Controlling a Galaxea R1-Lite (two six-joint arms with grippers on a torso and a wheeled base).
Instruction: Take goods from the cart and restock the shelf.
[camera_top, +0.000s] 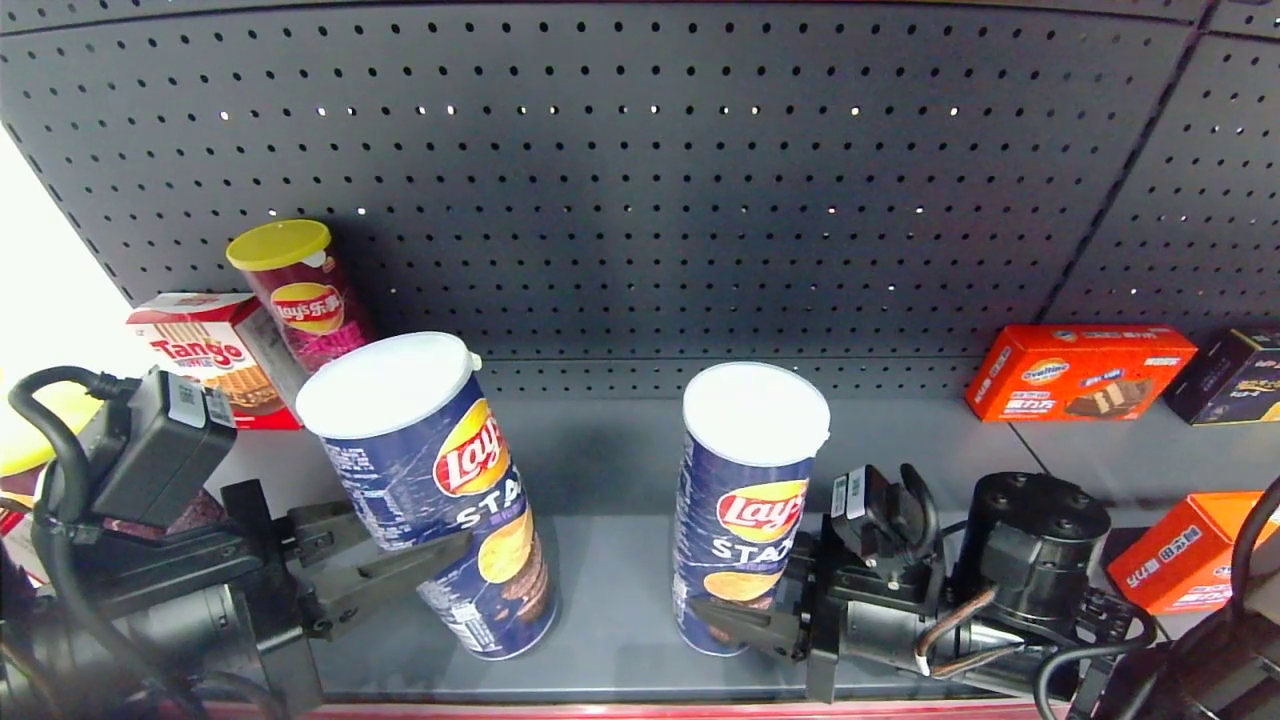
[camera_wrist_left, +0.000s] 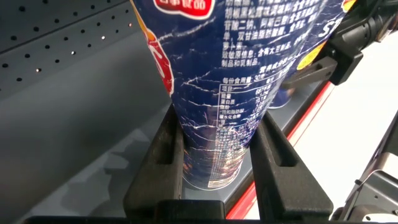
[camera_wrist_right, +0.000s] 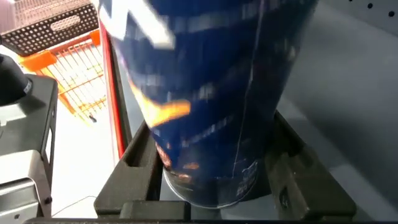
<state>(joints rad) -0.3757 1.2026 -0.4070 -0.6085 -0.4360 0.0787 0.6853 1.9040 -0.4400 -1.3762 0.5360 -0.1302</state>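
left gripper (camera_wrist_left: 219, 124) jaws clenched on left chip can (camera_top: 440, 490), one jaw each side of lower body; can tilted, top leaning toward left end of shelf (camera_top: 610, 600), base near shelf front edge. right gripper (camera_wrist_right: 211, 134) jaws grasping right chip can (camera_top: 745, 510) low down; can upright on shelf, near front edge

On the shelf (camera_top: 610, 470), before the pegboard back panel (camera_top: 640, 180), the left chip can (camera_top: 440, 500) leans between the left end effector (camera_top: 430, 545) fingers. The right chip can (camera_top: 745, 500) stands upright to its right, gripped by the right end effector (camera_top: 740, 600). Behind the left chip can stands a small chip can (camera_top: 300, 295), with a wafer box (camera_top: 210, 355) on its left. Far right, a back snack box (camera_top: 1080, 372) lies left of a corner snack box (camera_top: 1235, 375), and a front snack box (camera_top: 1180, 550) lies before them.
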